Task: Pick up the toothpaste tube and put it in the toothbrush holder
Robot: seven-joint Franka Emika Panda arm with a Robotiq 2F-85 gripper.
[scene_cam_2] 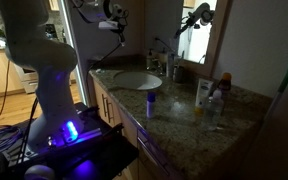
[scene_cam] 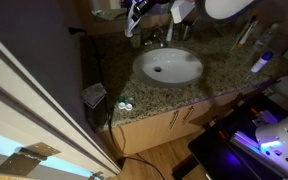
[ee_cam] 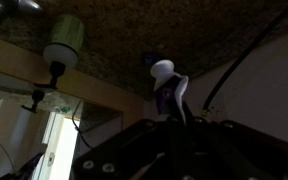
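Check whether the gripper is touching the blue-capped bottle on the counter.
Apart. An exterior view shows the gripper high in the air, well above the blue-capped bottle standing on the counter.

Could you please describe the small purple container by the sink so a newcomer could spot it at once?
Find the granite counter with the oval sink. Beside the sink, close to the counter's front edge, a small purple container stands upright. Its blue-purple colour sets it apart from the pale bottle and the red-topped bottle farther back.

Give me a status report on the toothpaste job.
Hand high over sink, grip closed. Toothpaste tube held in gripper. Green soap bottle on counter.
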